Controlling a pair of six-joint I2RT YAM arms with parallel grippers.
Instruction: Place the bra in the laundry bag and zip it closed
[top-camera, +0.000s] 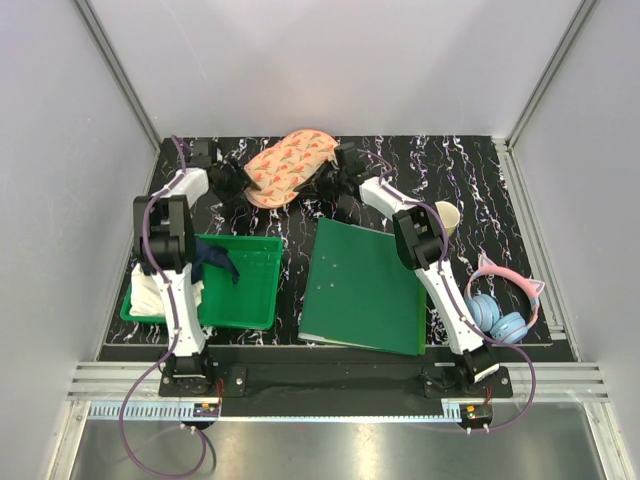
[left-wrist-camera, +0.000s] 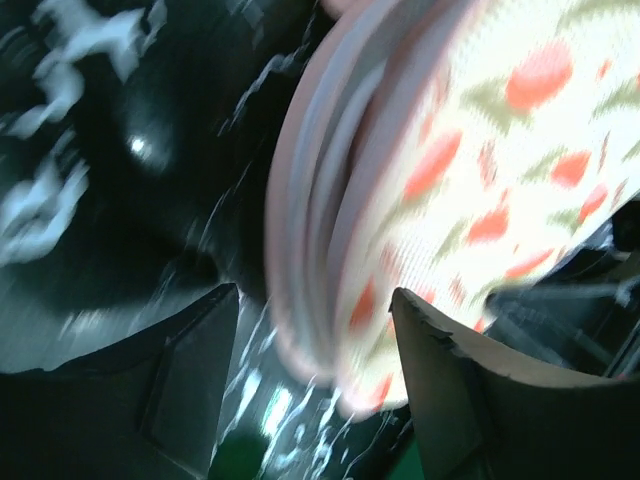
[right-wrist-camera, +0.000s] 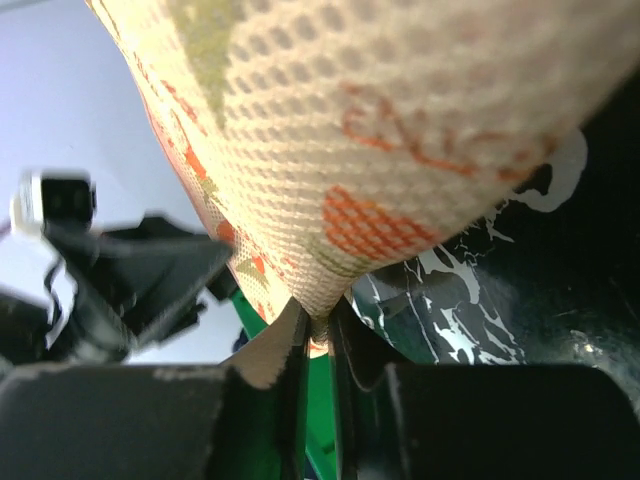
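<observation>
The laundry bag (top-camera: 290, 163), peach-orange with red and green motifs, is at the back of the table between my two grippers. My right gripper (top-camera: 332, 180) is shut on the bag's edge; in the right wrist view the fingers (right-wrist-camera: 318, 322) pinch a fold of its mesh fabric (right-wrist-camera: 400, 120). My left gripper (top-camera: 232, 184) is at the bag's left end. In the blurred left wrist view its jaws (left-wrist-camera: 315, 296) stand wide apart, with the bag's pink rim (left-wrist-camera: 330, 200) between them, not pinched. The bra is hidden.
A green plastic bin (top-camera: 250, 300) at the left holds a dark blue cloth (top-camera: 218, 262) and a white cloth (top-camera: 155, 290). A green folder (top-camera: 365, 288) lies in the middle. A paper cup (top-camera: 448, 218) and pink-blue headphones (top-camera: 500, 308) are at the right.
</observation>
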